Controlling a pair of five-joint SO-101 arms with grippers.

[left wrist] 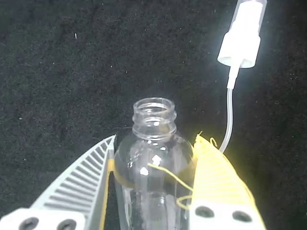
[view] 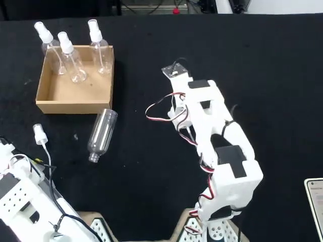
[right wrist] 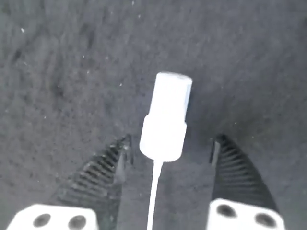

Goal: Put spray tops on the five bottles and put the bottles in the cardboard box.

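Observation:
Three clear bottles with white spray tops [view: 70, 55] stand in the cardboard box [view: 55, 96] at the far left. A bare bottle [view: 101, 133] lies on the black table just in front of the box. My left gripper [left wrist: 156, 139] is shut on another clear bottle [left wrist: 153, 120] whose neck is uncapped. Just beyond that neck lies a loose spray top [left wrist: 240, 36] with its tube [view: 39, 133], also visible near the left arm. My right gripper [right wrist: 171, 141] is open at mid-table [view: 174, 75], its fingers on either side of a second white spray top [right wrist: 165, 120] without touching it.
The left arm [view: 20, 196] fills the near left corner. The right arm [view: 222, 151] stretches from the front edge to the table's middle. A white flat object [view: 315, 196] sits at the right edge. Black cloth covers the table [view: 262, 65].

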